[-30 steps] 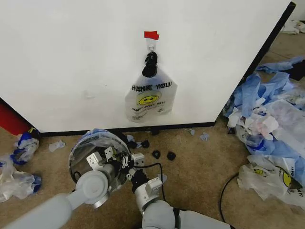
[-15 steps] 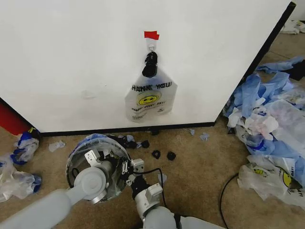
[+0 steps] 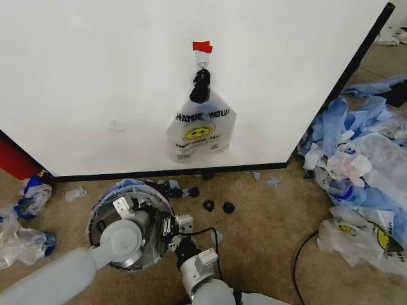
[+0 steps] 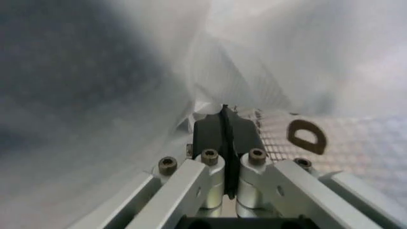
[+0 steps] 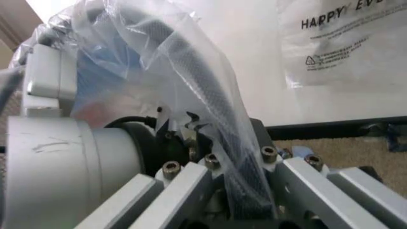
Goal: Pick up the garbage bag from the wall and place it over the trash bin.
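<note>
The bag [image 3: 130, 188] is draped over the bin [image 3: 102, 219] on the floor below the wall [image 3: 95, 76]. Thin, limp, slippery film; likely to tear, best taken at the blue trim. Left gripper [image 4: 226, 125] is inside the bin, pinched on film. Right gripper [image 5: 219, 143] clamps bag and rim together. A second smiley bag [image 3: 199, 130] hangs clipped above; loose bags [image 3: 362, 171] litter the floor.

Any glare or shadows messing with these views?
Head view: even light, wall bright, no glare. Left wrist view: bag around the left hand, one side in deep shade. Right wrist view: pale sheen streaks on the bag.
</note>
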### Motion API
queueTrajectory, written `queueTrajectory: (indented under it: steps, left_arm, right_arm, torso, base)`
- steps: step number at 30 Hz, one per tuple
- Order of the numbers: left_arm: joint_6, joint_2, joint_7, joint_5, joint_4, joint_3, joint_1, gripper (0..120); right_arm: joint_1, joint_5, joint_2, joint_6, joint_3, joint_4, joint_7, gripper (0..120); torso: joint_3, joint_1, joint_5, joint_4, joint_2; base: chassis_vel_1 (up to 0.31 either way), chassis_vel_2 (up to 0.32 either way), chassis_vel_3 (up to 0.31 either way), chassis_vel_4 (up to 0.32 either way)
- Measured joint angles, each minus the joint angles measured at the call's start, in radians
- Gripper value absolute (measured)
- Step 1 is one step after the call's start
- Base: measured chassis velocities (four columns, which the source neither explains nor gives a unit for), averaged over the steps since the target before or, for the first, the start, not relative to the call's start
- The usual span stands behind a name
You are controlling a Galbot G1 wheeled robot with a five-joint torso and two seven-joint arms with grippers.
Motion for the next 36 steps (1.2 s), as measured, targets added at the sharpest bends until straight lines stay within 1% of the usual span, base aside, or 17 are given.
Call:
queueTrajectory:
  steps: [6, 7, 12, 14, 15, 18, 22, 26, 33, 36]
  left_arm:
    - [0.006, 0.050, -0.011, -0.006, -0.052, -0.036, 0.041, 0]
    - [0.006, 0.050, -0.011, -0.006, -0.052, -0.036, 0.041, 0]
    - [0.015, 0.107, -0.014, -0.017, -0.101, -0.113, 0.112, 0]
    - [0.020, 0.138, -0.011, -0.018, -0.131, -0.169, 0.173, 0]
    - [0.020, 0.138, -0.011, -0.018, -0.131, -0.169, 0.173, 0]
    - [0.023, 0.172, -0.009, -0.018, -0.171, -0.231, 0.253, 0]
    - [0.025, 0.206, -0.008, -0.018, -0.223, -0.291, 0.340, 0]
    - [0.025, 0.214, -0.010, -0.019, -0.255, -0.318, 0.375, 0]
    - [0.025, 0.231, -0.011, -0.021, -0.308, -0.375, 0.442, 0]
    - [0.022, 0.256, -0.013, -0.022, -0.349, -0.399, 0.461, 0]
  right_arm:
    - [0.001, 0.018, 0.004, -0.003, 0.010, -0.003, 0.010, 0]
    - [0.001, 0.018, 0.004, -0.003, 0.010, -0.003, 0.010, 0]
    - [0.010, 0.031, 0.013, -0.006, 0.022, -0.013, 0.020, 0]
    - [0.015, 0.034, 0.019, -0.007, 0.028, -0.020, 0.024, 0]
    - [0.015, 0.034, 0.019, -0.007, 0.028, -0.020, 0.024, 0]
    - [0.018, 0.036, 0.024, -0.009, 0.033, -0.031, 0.030, 0]
    - [0.021, 0.047, 0.034, -0.014, 0.039, -0.049, 0.042, 0]
    - [0.025, 0.058, 0.040, -0.019, 0.042, -0.063, 0.047, 0]
    - [0.027, 0.070, 0.041, -0.022, 0.049, -0.079, 0.053, 0]
    - [0.021, 0.076, 0.038, -0.025, 0.053, -0.080, 0.055, 0]
  torso:
    - [0.000, 0.000, 0.0000, 0.0000, 0.000]
    - [0.000, 0.000, 0.0000, 0.0000, 0.000]
    - [0.000, 0.000, -0.0002, 0.0000, 0.000]
    - [0.000, 0.000, 0.0000, 0.0001, 0.000]
    - [0.000, 0.000, 0.0000, 0.0001, 0.000]
    - [0.000, 0.000, 0.0000, 0.0000, 0.000]
    - [0.000, 0.000, 0.0001, 0.0002, 0.000]
    - [0.000, 0.000, 0.0000, -0.0002, 0.000]
    - [0.000, 0.000, -0.0001, 0.0001, 0.000]
    - [0.000, 0.000, 0.0000, -0.0001, 0.000]
  base:
    - [0.000, 0.000, 0.000, 0.000]
    - [0.000, 0.000, 0.000, 0.000]
    - [0.000, 0.000, 0.000, 0.000]
    - [0.000, 0.000, 0.000, 0.000]
    - [0.000, 0.000, 0.000, 0.000]
    - [0.000, 0.000, 0.000, 0.000]
    - [0.000, 0.000, 0.000, 0.000]
    - [0.000, 0.000, 0.000, 0.000]
    - [0.000, 0.000, 0.000, 0.000]
    - [0.000, 0.000, 0.000, 0.000]
